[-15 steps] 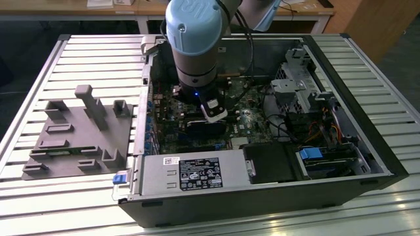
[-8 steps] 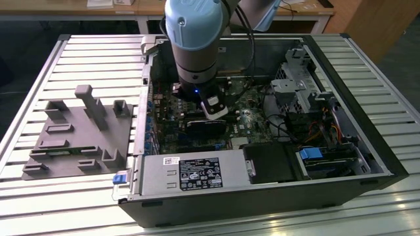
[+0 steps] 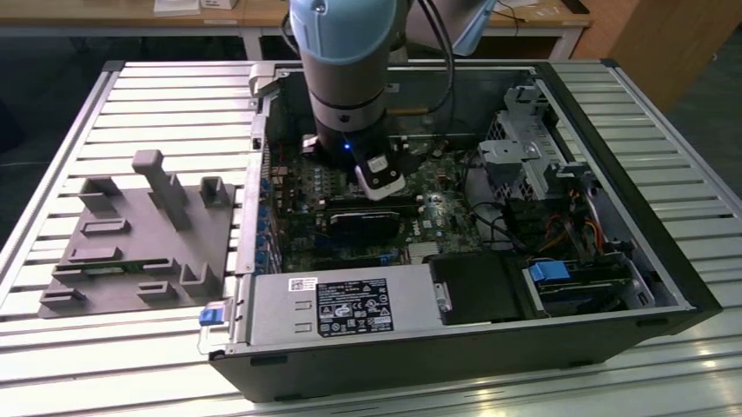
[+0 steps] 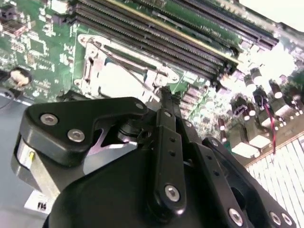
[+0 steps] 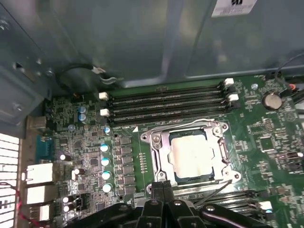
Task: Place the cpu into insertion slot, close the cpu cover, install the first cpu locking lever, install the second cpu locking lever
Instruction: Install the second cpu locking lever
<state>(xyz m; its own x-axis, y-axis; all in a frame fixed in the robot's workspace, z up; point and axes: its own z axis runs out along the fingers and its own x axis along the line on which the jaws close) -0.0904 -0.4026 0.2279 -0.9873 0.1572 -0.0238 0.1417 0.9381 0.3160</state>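
gripper [image 5: 164, 186] jaws closed, empty, just beside cpu cover [image 5: 159, 154] w/ cpu [image 5: 192, 154] seated.

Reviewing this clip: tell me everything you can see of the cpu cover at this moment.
The cpu cover is a thin silvery metal frame with a square window through its middle. It lies closed, flat over the insertion slot, and the pale cpu shows through the window. It sits on the green board just beside the long black memory slots. Thin wire levers run along its edges. The gripper, fingers together, is at one edge of the frame; contact cannot be confirmed.
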